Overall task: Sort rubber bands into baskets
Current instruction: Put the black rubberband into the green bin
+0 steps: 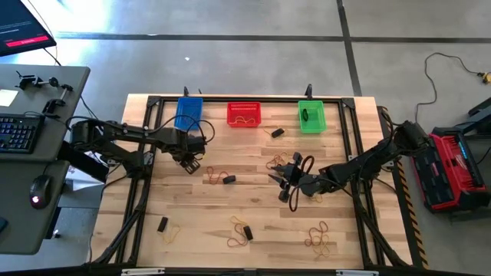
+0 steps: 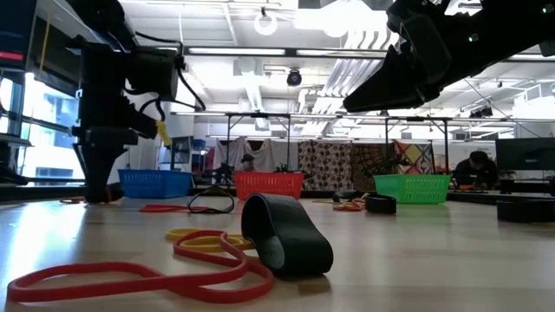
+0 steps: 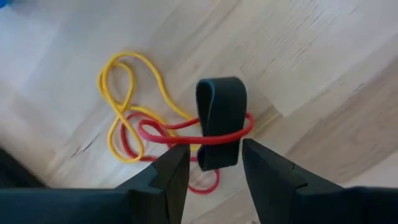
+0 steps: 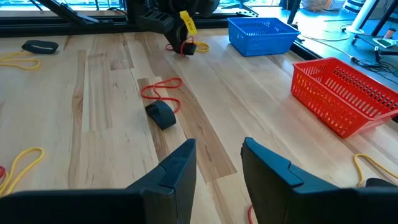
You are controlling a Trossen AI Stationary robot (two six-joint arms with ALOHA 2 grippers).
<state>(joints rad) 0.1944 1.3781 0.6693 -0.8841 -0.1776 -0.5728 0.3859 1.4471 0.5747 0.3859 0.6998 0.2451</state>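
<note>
My left gripper (image 1: 190,162) points down at the table in front of the blue basket (image 1: 188,113). It is open, its fingertips (image 3: 214,163) on either side of the lower end of a thick dark rubber band (image 3: 221,118). That band stands on edge on the wood, with a red band (image 3: 186,138) threaded through it and a yellow band (image 3: 124,99) beside it. My right gripper (image 1: 288,182) hangs open above the table's middle right, with nothing between its fingers (image 4: 217,163). The red basket (image 1: 244,114) and green basket (image 1: 311,116) stand along the far edge.
More bands lie scattered: a red one with a dark one (image 4: 161,112) mid-table, clusters near the front (image 1: 241,230) (image 1: 318,238), single dark ones (image 1: 163,225) (image 1: 277,132). Orange bands lie in the red basket, a dark one in the green. A black frame (image 1: 353,153) rims the table.
</note>
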